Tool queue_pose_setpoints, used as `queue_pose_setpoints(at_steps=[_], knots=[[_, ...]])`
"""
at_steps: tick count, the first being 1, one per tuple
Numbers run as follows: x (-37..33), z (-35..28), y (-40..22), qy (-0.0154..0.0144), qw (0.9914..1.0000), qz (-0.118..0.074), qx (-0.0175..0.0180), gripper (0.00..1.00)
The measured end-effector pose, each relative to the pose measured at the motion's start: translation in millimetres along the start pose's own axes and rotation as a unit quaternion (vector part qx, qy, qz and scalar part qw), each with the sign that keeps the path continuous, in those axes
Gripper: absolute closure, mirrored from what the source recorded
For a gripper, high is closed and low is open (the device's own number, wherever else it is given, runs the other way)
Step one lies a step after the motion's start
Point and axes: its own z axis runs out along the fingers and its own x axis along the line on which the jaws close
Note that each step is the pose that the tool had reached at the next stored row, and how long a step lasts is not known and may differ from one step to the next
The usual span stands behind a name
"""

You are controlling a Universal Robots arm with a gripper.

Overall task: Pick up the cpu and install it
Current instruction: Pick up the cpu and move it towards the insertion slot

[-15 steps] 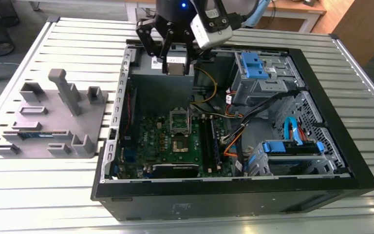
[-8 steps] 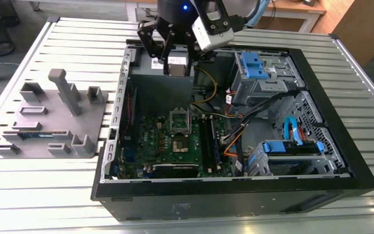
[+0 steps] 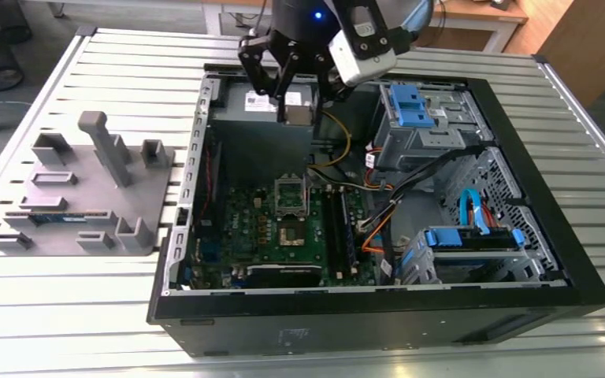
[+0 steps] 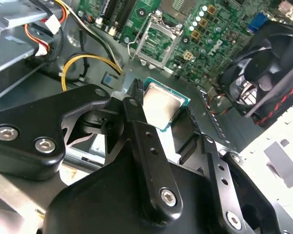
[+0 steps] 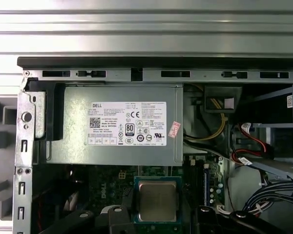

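Edges are where the gripper (image 4: 164,111) has the cpu (image 4: 159,103): in the second wrist view the two black fingers (image 4: 141,136) are closed on opposite sides of the thin green rim, and the shiny metal top faces outward between them, uncovered. In the exterior view the gripper (image 3: 300,109) hangs over the open computer case (image 3: 554,236) with the cpu (image 3: 299,116) in the air at the edge of the grey power supply (image 3: 242,101), well apart from the socket (image 3: 290,197) further down the green motherboard (image 3: 242,228). The first wrist view shows the cpu (image 5: 157,201) lying flat to the camera just below the labelled power supply (image 5: 112,126). As for handling, the chip looks light and quite stiff, so weight should be no trouble. The smooth rim gives the pads little to bite on, though, and a skewed hold could let it twist or slip. The underside is hidden here and is probably the fragile face, so a side-edge hold like this one seems right — firm but not crushing, with the chip kept level. The socket (image 4: 158,41) looks bare beside its open metal frame, though I cannot make out its contacts.
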Motion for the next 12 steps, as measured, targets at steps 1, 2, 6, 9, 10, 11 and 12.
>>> queue_pose_setpoints(at_steps=[1,2,6,9,10,11,12], knots=[[-0.7,0.3,-0.5,0.0001,1.0,0.0,0.0001,0.53],[-1.1,0.8,-1.2,0.0001,1.0,0.0,0.0002,0.53],[-1.8,3.1,-5.3,0.0,1.0,0.0,0.0001,0.53],[-2.1,5.0,-9.6,0.0,1.0,0.0,0.0001,0.53],[-2.2,5.7,-11.1,0.0,1.0,0.0,0.0001,0.53],[-2.3,6.5,-12.6,0.0,1.0,0.0,0.0001,0.53],[-2.3,7.4,-14.2,0.0,1.0,0.0,0.0,0.53]])
